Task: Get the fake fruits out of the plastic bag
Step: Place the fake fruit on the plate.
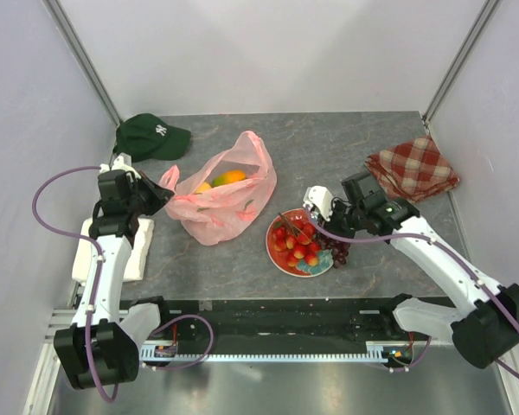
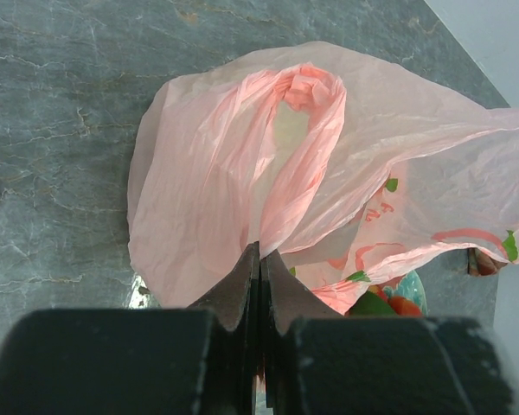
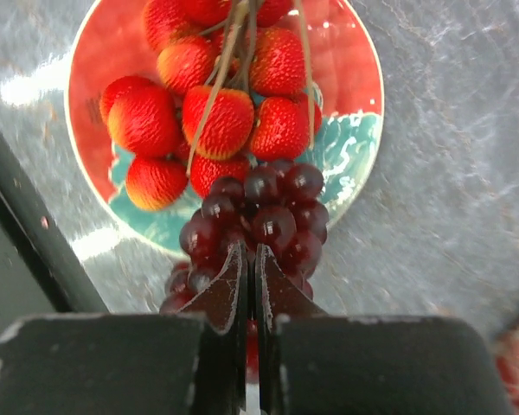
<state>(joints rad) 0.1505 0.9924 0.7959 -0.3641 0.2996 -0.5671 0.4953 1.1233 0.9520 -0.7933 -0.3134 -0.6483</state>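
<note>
The cluster of red plastic berries and the dark purple plastic grape bunch are already out on the round red plate with a teal flower, the grapes lying over its edge. A yellow lemon and an orange-yellow fruit are seen inside the thin translucent pink plastic bag, which lies near the plate. About half is judged to be left. The left gripper is closed tight on a handle loop of the bag. The right gripper is closed too, at the grapes; whether a stem is pinched cannot be told.

A white "NY" emblem stands on the dark green fabric cap at upper left. Red print on the thin pink plastic bag is illegible.
</note>
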